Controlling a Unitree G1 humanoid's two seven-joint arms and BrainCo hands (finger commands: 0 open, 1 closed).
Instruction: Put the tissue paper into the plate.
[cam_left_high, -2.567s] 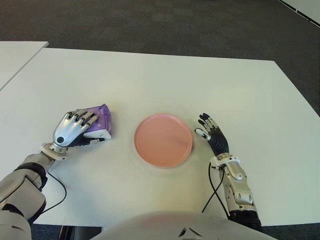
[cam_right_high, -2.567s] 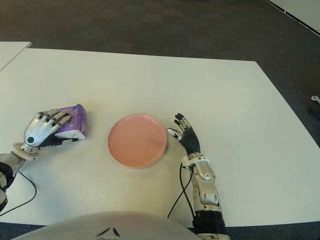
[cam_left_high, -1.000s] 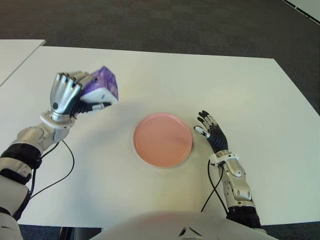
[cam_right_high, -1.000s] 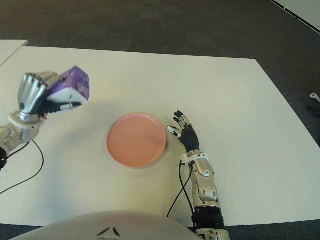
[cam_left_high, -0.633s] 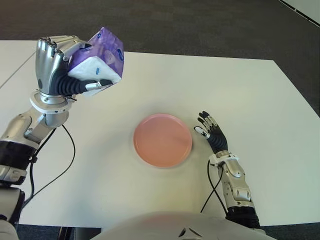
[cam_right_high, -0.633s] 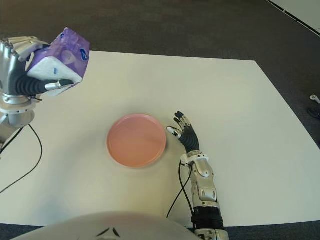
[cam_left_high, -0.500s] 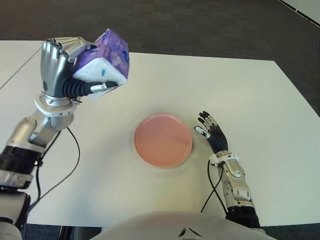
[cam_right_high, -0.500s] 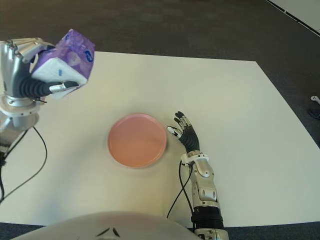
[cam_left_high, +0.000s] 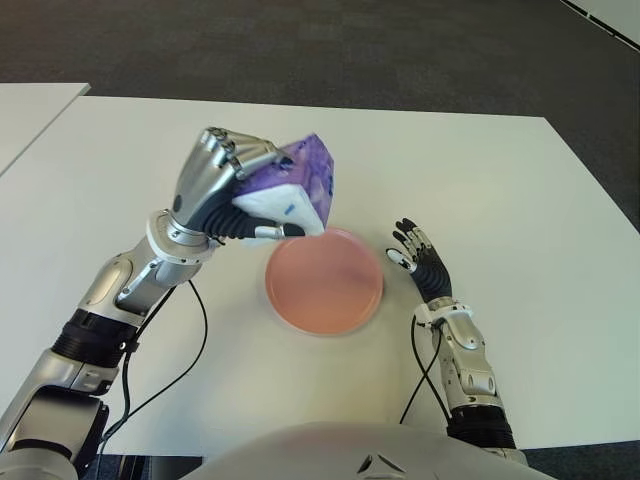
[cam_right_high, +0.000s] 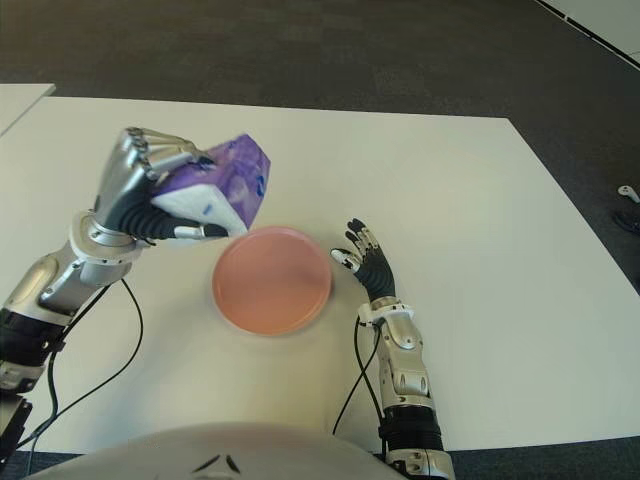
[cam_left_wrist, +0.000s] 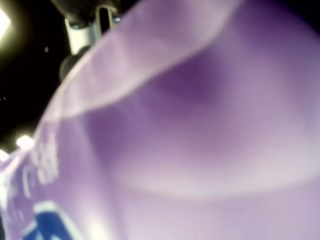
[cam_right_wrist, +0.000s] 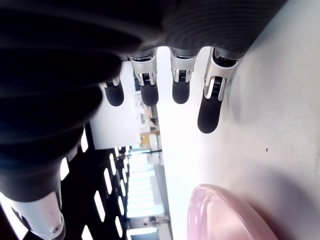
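Observation:
A purple and white tissue pack (cam_left_high: 292, 190) hangs in the air over the far left rim of the pink plate (cam_left_high: 325, 285), with my left hand (cam_left_high: 228, 190) shut on it. The pack (cam_left_wrist: 190, 130) fills the left wrist view. The plate stands bare on the white table (cam_left_high: 480, 180). My right hand (cam_left_high: 420, 262) shows just right of the plate, fingers spread and holding nothing; its fingers (cam_right_wrist: 175, 85) stretch out beside the plate's rim (cam_right_wrist: 225, 215) in the right wrist view.
A second white table (cam_left_high: 30, 105) stands at the far left. Dark carpet (cam_left_high: 320, 45) lies beyond the table's far edge. A black cable (cam_left_high: 150, 370) trails from my left arm across the table.
My left hand lifted the tissue pack from the table's left side, raised it high, then carried it right and down to the plate's left rim. The right hand stayed put.

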